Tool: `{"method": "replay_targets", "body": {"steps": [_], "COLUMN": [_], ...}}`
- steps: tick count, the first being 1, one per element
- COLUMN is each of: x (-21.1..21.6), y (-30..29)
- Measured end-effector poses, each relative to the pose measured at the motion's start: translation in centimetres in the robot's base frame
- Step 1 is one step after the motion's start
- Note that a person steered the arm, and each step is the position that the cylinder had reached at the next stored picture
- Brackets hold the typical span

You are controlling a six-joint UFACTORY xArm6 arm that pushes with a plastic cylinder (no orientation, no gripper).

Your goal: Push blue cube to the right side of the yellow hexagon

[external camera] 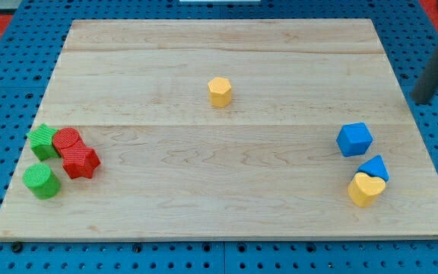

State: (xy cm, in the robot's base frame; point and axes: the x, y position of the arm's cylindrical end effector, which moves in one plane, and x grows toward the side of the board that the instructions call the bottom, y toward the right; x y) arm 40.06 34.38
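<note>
Camera view, single moment, catalogued.

Item 1: wooden board [226,205], on a blue pegboard [6,84].

Item 2: blue cube [354,139], at about 4 o'clock from board centre, near the view's right edge.

Item 3: yellow hexagon [219,91], at about 12 o'clock from centre, well apart from the cube.

Item 4: blue triangular block [374,167] and yellow heart-shaped block [366,189], touching each other, just beside the cube at its 5 o'clock.

Item 5: cluster at 8 o'clock: two green blocks [42,141] [42,181], a red cylinder [67,140], a red star-like block [80,160].

Item 6: my tip [420,99], off the board's right edge at the cube's 2 o'clock, touching nothing.

Risk, judged: the cube needs travel toward 10 o'clock; an off-centre contact could spin it away, a low approach could drag the triangular block along, and an overshoot could knock the hexagon.

Pincer: none fitted; the arm ended in a bare rod, holding nothing.
</note>
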Motion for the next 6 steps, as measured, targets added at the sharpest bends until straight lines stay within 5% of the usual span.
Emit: {"method": "replay_targets", "body": {"steps": [1, 2, 6], "x": [4.1, 9.8, 0.6], "y": [-1.1, -8.2, -29.8]}}
